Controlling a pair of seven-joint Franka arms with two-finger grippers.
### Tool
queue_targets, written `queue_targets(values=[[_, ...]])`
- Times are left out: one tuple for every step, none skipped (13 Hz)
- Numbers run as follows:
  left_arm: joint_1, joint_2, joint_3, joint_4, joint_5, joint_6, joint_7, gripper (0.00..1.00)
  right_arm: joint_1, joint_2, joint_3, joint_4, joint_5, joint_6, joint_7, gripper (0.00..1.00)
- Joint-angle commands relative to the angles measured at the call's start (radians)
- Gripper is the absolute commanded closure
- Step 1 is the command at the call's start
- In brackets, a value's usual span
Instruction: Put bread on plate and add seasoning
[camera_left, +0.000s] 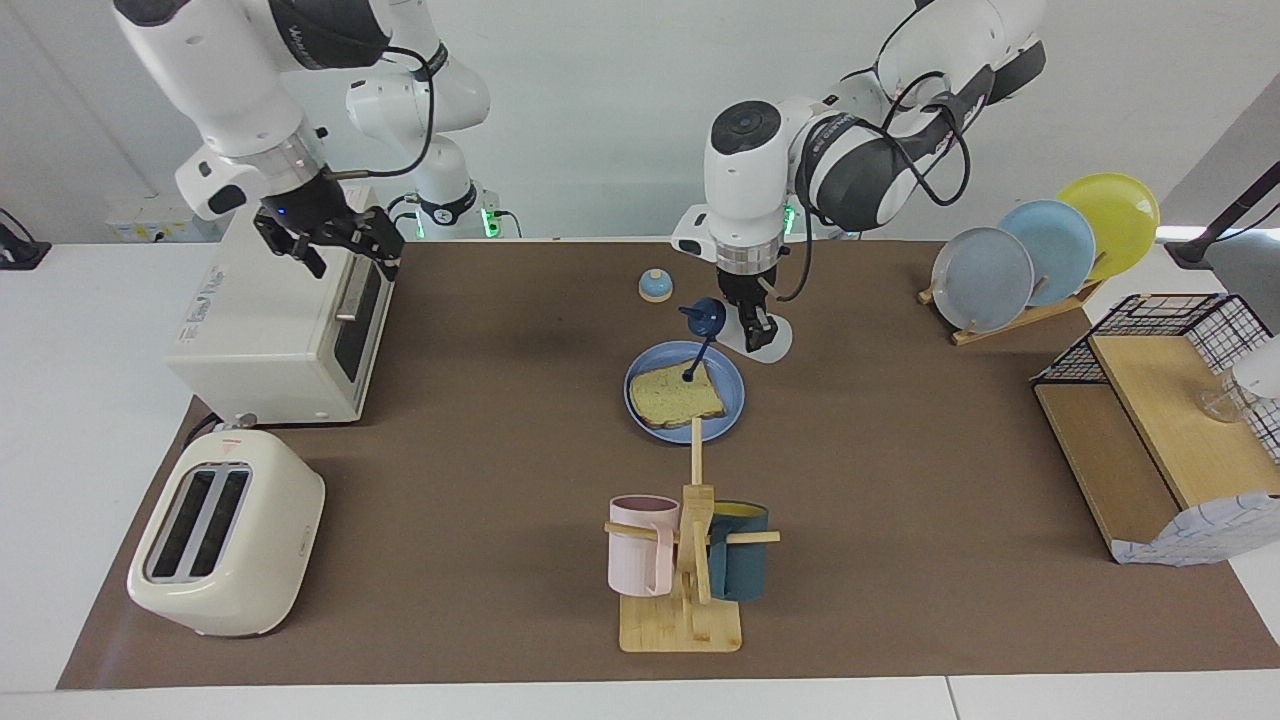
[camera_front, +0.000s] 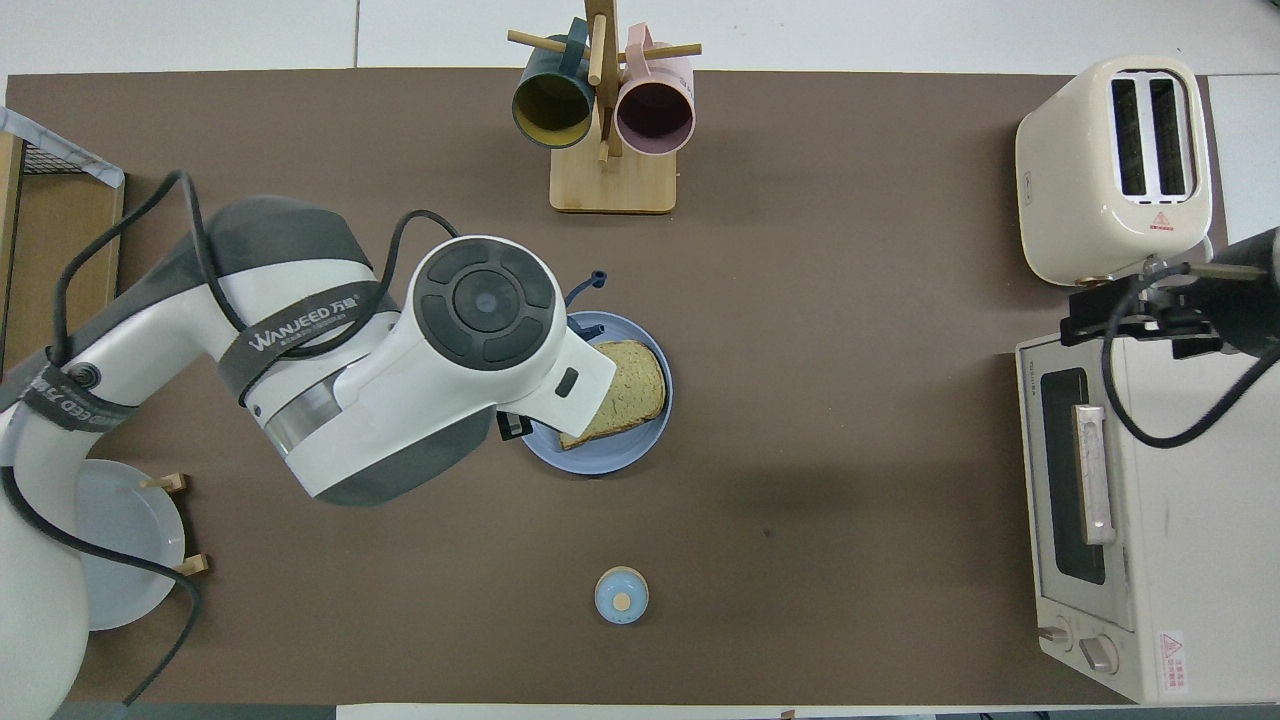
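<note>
Bread (camera_left: 678, 394) flat on plate (camera_left: 727, 415), mid-bench. My left gripper (camera_left: 756, 330), fingers clenched on bottle (camera_left: 762, 343), tips it so spout aims at bread. Right gripper (camera_left: 335, 245), fingers released, moving over oven (camera_left: 270, 305), out of way.

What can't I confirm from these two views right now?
- Overhead view: the left hand's grip on the whitish plastic seasoning bottle with navy cap is hidden under the left arm's wrist.
- Overhead view: part of the square toast slice and round blue plate is covered by that wrist.
- Either view: seasoning landing on the toast is too small.

wall (camera_left: 620, 120): plain white | table (camera_left: 60, 400): white | mat (camera_left: 900, 500): brown
</note>
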Motion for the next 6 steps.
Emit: queue_targets(values=[[-0.096, -0.030, 0.057, 0.044, 0.073, -0.111, 0.003, 1.00, -0.058, -0.003, 0.017, -0.021, -0.069, 0.008, -0.045, 0.00], [-0.132, -0.030, 0.060, 0.044, 0.116, -0.156, 0.003, 1.00, -0.059, 0.004, 0.016, -0.006, -0.075, 0.008, -0.045, 0.00], [-0.165, -0.028, 0.081, 0.044, 0.156, -0.197, 0.004, 1.00, -0.061, 0.015, 0.010, 0.046, -0.074, -0.015, -0.045, 0.00], [-0.214, -0.028, 0.123, 0.044, 0.173, -0.219, 0.003, 1.00, -0.063, 0.033, 0.008, 0.099, -0.069, -0.064, -0.043, 0.00], [-0.266, -0.030, 0.184, 0.048, 0.187, -0.230, 0.004, 1.00, -0.064, 0.037, 0.007, 0.109, -0.071, -0.064, -0.038, 0.00], [-0.329, -0.028, 0.241, 0.059, 0.205, -0.242, 0.003, 1.00, -0.066, 0.035, 0.000, 0.089, -0.059, -0.040, -0.040, 0.00]])
